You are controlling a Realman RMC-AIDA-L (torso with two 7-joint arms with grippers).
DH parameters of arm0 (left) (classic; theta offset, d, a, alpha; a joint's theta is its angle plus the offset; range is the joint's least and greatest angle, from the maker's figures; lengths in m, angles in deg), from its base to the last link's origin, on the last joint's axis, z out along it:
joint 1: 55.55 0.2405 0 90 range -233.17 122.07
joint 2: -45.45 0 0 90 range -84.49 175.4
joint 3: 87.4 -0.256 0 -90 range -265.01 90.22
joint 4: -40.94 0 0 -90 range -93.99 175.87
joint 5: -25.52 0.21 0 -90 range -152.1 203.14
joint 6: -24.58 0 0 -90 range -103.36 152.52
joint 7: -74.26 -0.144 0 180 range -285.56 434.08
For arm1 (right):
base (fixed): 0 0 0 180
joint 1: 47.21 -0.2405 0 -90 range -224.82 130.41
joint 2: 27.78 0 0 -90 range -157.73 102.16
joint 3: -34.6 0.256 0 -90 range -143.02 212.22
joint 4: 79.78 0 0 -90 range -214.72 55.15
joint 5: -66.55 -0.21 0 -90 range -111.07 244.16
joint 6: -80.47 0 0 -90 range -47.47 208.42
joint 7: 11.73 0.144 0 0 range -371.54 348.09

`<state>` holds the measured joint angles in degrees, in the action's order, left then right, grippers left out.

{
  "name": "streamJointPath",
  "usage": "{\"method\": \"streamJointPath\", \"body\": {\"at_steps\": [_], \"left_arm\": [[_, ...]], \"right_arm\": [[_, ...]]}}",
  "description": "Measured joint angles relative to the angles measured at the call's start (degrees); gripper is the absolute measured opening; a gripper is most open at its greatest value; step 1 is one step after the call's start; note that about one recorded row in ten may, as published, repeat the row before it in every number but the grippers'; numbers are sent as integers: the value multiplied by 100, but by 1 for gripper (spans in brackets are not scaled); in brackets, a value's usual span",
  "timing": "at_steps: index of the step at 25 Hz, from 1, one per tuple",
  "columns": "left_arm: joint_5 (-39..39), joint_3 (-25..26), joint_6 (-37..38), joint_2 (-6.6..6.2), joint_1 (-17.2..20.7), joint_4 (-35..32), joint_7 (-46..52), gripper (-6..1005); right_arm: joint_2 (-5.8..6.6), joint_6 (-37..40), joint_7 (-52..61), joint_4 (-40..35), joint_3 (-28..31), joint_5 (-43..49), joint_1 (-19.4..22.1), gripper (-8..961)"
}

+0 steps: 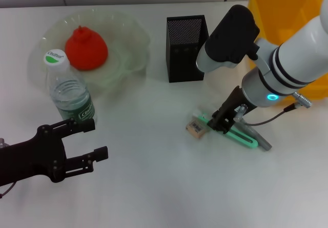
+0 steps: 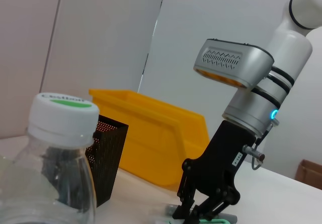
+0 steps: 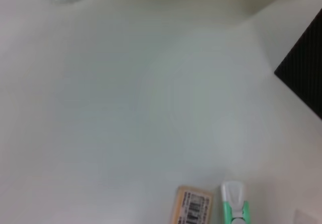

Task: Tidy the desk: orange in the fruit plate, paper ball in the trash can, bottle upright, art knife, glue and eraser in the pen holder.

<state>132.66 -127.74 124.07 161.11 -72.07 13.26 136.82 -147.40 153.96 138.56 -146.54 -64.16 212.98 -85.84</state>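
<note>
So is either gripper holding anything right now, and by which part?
The left gripper is open and empty near the bottle. The right gripper is down over the green art knife near its front end; whether it has closed on it cannot be told.
</note>
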Motion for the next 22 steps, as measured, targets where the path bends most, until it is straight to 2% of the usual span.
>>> {"method": "streamJointPath", "body": {"at_steps": [5,6,8,9,10,13,15,17,20,21,22], "left_arm": [[0,0,7,0,6,0,2,783],[0,0,21,-1,11,0,6,783],[0,0,27,-3,13,0,9,783],[-1,0,30,-5,16,0,11,783],[0,1,33,-8,22,0,14,783],[-1,1,35,-6,33,0,3,783],[-1,0,37,-1,36,0,-5,783],[0,0,46,2,36,0,-6,783],[-1,0,68,21,34,0,-11,783],[0,-1,76,28,29,0,-13,783],[-1,-3,80,32,26,0,-14,783]], "right_arm": [[11,18,0,-488,97,-25,232,176],[12,34,-2,-829,275,-89,418,179],[14,29,-31,-1027,423,-206,543,185],[21,13,-226,-1325,739,-653,799,189],[21,13,-226,-1325,739,-653,799,192],[24,-70,-994,-1461,1548,-1953,1226,201],[23,-111,-1797,-1149,2160,-3214,1441,207],[33,-87,-2715,-503,2652,-4510,1512,213],[45,85,-4015,695,3156,-6070,1411,222],[45,193,-4821,1509,3432,-6842,1263,225],[45,193,-4821,1509,3432,-6842,1263,228]]}}
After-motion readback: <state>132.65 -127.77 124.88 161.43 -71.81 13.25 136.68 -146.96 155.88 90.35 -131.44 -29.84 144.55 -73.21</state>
